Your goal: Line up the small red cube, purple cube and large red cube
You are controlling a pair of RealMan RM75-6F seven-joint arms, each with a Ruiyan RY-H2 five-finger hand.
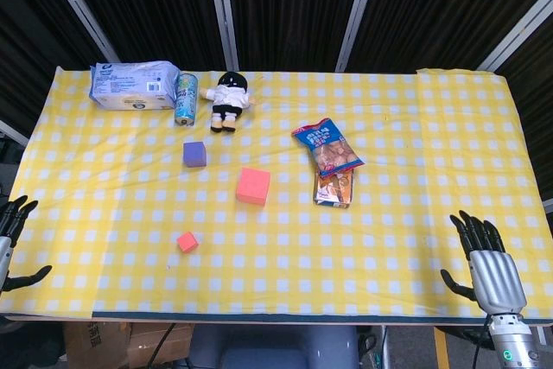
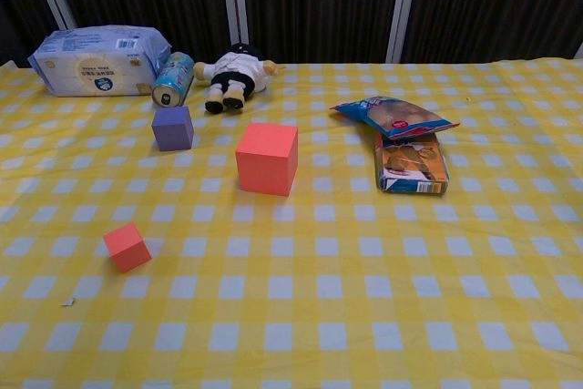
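Presently both hands sit at the desk's near edge, fingers spread, holding nothing — the right hand point(image 1: 492, 270) at the right corner, the left hand point(image 1: 13, 244) at the left. Nearest the left hand lies the small red foam-like cube point(image 1: 187, 242), then the large red cube point(image 1: 253, 186) and the purple cube point(image 1: 194, 154) — all well apart. They look light, slightly soft and matte; pinch opposite flat faces.

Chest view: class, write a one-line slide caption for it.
Small red cube, purple cube and large red cube lie scattered, unaligned, on a yellow checked tablecloth.

Matt yellow-checked cloth, slightly creased, covers the desk point(image 1: 415, 239). Small red cube point(image 2: 127, 246), purple cube point(image 2: 172, 127) and large red cube point(image 2: 267, 158): matt, foam-like faces. Snack bag point(image 2: 395, 117): glossy plastic film. Can point(image 2: 172, 79): shiny metal. Right robot hand point(image 1: 491, 267): ribbed silver back, black fingers.
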